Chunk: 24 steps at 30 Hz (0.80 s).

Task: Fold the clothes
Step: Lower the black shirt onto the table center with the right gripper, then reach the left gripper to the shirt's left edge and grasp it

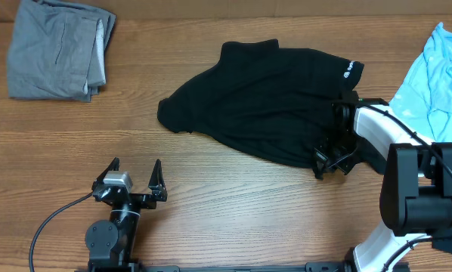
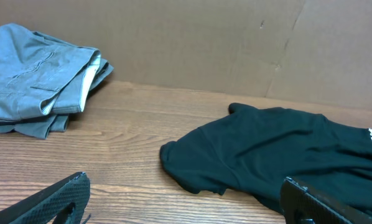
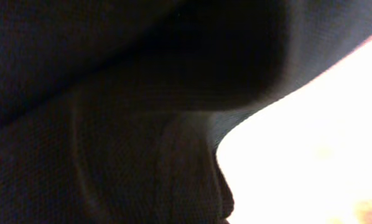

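A crumpled black T-shirt [image 1: 264,106] lies mid-table, its small white sleeve logo [image 1: 349,72] at the right; the left wrist view shows the black T-shirt [image 2: 279,155] ahead to the right. My right gripper [image 1: 333,143] sits at its right edge, shut on the cloth. Black fabric [image 3: 111,124] fills the right wrist view and hides the fingers. Near the front edge, short of the shirt, my left gripper [image 1: 135,177] [image 2: 186,199] stands wide open over bare wood. A folded grey garment [image 1: 56,49] [image 2: 37,74] rests at the back left. A light-blue shirt [image 1: 438,75] lies at the far right.
The wooden table [image 1: 211,211] has a cardboard wall [image 2: 204,43] along its back. The right arm's white and black links [image 1: 415,189] fill the front right corner.
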Available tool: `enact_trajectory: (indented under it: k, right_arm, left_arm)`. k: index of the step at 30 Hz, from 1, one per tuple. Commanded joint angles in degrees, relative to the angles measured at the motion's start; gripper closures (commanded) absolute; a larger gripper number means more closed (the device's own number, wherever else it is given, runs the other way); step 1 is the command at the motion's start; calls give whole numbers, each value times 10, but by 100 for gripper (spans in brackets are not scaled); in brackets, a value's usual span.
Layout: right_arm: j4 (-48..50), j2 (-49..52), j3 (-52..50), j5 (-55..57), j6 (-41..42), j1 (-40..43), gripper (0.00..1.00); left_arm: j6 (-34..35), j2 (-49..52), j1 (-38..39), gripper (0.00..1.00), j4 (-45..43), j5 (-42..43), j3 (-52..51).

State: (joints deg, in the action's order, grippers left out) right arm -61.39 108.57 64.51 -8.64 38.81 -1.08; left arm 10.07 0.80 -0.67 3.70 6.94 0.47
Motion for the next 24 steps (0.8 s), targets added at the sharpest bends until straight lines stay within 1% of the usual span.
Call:
enact_trajectory:
  k: [1,10,12,13,16,19,22,24]
  right_arm:
    - [31,5,5,-31,4,1,96]
    - [24,5,5,-37,4,1,96]
    - [24,5,5,-37,4,1,96]
    - [24,5,5,-37,4,1,96]
    - [25,5,5,-37,4,1,96]
    - [27,5,5,-37,4,1,96]
    - [26,5,5,-37,4,1,96]
    - [27,5,5,-37,4,1,96]
  left_arm:
    - [-13,-4,3,0,1,-10,-2]
    - [-8,-4,3,0,-9,-11,-2]
    - [17,-4,3,0,-30,9,-2]
    - [29,-4,3,0,-51,35,-2]
    - [28,-4,3,0,-97,77,-2]
    - [37,-4,3,1,-127,76,0]
    - [40,7,3,0,-123,77,17]
    - [43,33,3,0,-116,78,37]
